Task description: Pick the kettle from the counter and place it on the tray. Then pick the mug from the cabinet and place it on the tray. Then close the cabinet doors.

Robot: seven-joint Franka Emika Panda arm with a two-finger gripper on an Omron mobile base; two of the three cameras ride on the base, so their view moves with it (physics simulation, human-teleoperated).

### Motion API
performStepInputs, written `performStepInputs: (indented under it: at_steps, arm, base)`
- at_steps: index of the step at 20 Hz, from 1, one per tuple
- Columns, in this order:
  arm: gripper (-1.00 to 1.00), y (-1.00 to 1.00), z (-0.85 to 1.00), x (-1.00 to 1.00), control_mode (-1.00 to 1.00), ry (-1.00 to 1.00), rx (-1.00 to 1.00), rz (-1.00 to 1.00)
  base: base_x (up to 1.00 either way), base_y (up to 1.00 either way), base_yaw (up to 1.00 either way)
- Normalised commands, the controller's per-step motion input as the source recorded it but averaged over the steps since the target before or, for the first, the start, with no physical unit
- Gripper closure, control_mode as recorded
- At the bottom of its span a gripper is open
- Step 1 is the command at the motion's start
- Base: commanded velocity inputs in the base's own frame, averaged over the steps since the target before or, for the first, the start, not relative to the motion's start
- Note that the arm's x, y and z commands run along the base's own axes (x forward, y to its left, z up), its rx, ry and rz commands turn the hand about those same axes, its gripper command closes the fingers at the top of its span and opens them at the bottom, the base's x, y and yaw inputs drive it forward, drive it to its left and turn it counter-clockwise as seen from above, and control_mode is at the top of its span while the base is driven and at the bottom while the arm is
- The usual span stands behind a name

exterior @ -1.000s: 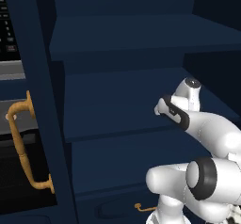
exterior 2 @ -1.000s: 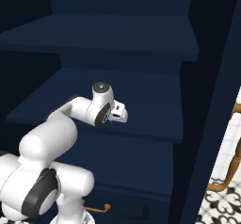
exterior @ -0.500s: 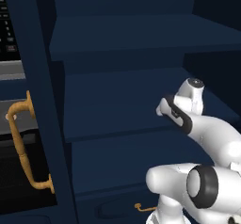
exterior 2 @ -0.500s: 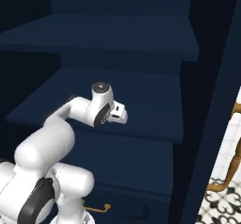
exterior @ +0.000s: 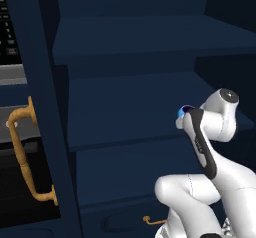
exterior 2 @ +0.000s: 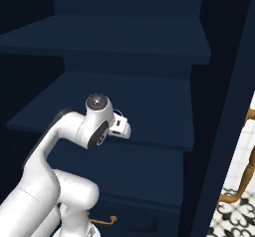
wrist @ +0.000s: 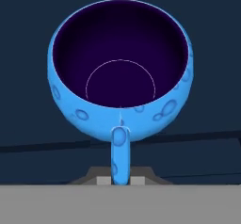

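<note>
1. I am clenching my end effector (wrist: 120, 180) on the mug's (wrist: 120, 68) handle, at the bottom of the hand view.
2. The blue mug is opening toward the hand camera, showing its dark inside.
3. In the left base view, a bit of the mug is peeking out beside my wrist, over the cabinet's (exterior: 130, 117) middle shelf.
4. A door (exterior: 37, 107) is standing open at the left, its brass handle (exterior: 22, 154) facing out.
</note>
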Motion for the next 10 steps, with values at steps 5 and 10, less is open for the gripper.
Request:
performStepInputs:
  at_steps: [5, 10]
  arm:
    - [1.00, -0.01, 0.86, -0.52, -1.00, -0.01, 0.00, 0.00]
    - [1.00, 0.00, 0.62, -0.58, -1.00, 0.00, 0.00, 0.00]
  base:
    - [0.00, 0.00, 0.00]
    - [0.00, 0.00, 0.00]
